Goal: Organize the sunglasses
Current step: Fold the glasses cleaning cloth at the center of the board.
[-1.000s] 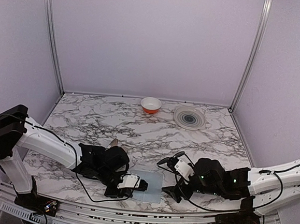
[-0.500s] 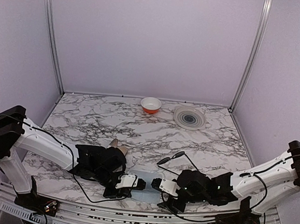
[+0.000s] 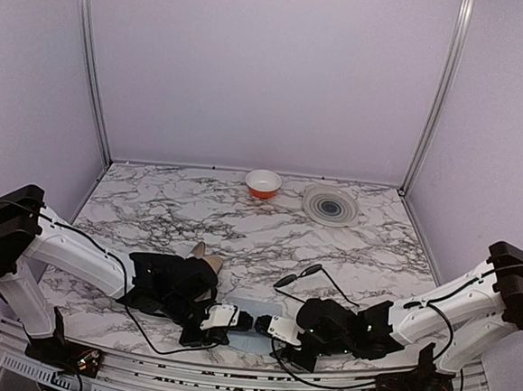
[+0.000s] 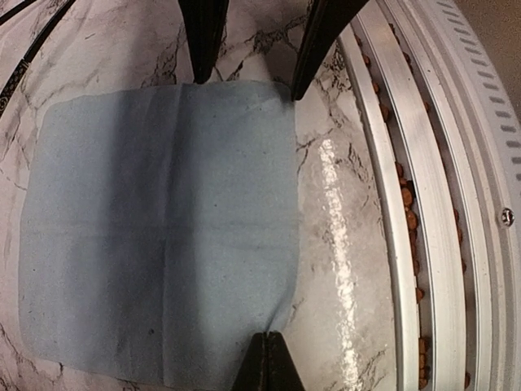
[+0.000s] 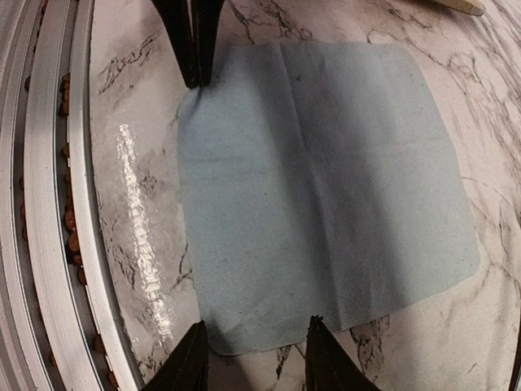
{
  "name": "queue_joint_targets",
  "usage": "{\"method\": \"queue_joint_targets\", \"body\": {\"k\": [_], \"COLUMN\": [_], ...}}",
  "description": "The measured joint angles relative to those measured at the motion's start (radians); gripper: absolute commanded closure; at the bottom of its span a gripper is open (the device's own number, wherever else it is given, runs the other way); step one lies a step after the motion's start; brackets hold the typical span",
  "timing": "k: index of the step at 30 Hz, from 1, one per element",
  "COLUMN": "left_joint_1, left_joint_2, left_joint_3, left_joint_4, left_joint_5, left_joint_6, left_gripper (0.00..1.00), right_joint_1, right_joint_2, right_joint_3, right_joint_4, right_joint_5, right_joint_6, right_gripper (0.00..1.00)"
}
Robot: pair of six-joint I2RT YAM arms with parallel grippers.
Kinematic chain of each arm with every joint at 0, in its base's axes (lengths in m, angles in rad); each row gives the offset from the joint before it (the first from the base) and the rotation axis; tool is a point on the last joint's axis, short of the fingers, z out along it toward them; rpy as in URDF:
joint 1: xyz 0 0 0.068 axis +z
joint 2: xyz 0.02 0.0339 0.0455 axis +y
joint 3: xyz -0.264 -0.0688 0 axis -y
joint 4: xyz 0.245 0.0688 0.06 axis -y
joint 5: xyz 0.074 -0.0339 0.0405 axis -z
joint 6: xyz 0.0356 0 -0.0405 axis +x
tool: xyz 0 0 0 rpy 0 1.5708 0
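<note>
Top external view shows the sunglasses (image 3: pixel 299 276), a thin black wire pair with dark rounded lenses. They lie on the white-and-grey marble table (image 3: pixel 179 207), right of centre in the frame, just beyond the right arm. A pale blue square cloth (image 4: pixel 163 228) lies near them at lower centre. The left gripper (image 4: pixel 267 358) has its jaws pressed together at one corner of the cloth; whether fabric is pinched cannot be told. The right gripper (image 5: pixel 256 324) has its jaws apart, straddling the neighbouring corner's edge. An orange bowl (image 3: pixel 262 183) and a grey ringed plate (image 3: pixel 330 205) sit at upper centre.
</note>
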Motion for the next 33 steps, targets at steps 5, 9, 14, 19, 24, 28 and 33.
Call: {"method": "queue_joint_targets", "body": {"k": [5, 9, 14, 19, 24, 28, 33], "left_joint_1": [0.000, 0.000, 0.001, 0.013, 0.013, 0.013, 0.009], "left_joint_2": [-0.003, -0.003, -0.011, -0.023, -0.023, -0.023, -0.025], "left_joint_3": [-0.006, -0.008, -0.018, -0.026, -0.027, -0.027, -0.027], "left_joint_4": [0.009, 0.011, 0.011, -0.001, -0.001, -0.001, -0.001], "left_joint_5": [0.004, 0.008, 0.016, 0.016, 0.016, 0.016, 0.017], "left_joint_6": [0.002, 0.001, -0.001, -0.003, -0.003, -0.007, -0.029], "left_gripper": [1.00, 1.00, 1.00, 1.00, 1.00, 1.00, 1.00], "right_joint_1": [0.010, 0.011, 0.013, 0.017, 0.018, 0.018, 0.018], "right_joint_2": [0.026, 0.038, 0.058, 0.080, 0.081, 0.079, 0.069], "right_joint_3": [0.018, 0.023, 0.035, 0.050, 0.050, 0.050, 0.050], "right_joint_4": [0.011, 0.024, 0.031, 0.041, 0.045, 0.043, 0.028], "right_joint_5": [-0.028, -0.042, -0.032, -0.021, -0.025, -0.026, -0.024], "right_joint_6": [0.002, 0.005, 0.037, 0.060, 0.075, 0.080, 0.079], "right_gripper": [0.61, 0.62, 0.82, 0.92, 0.95, 0.99, 1.00]}}
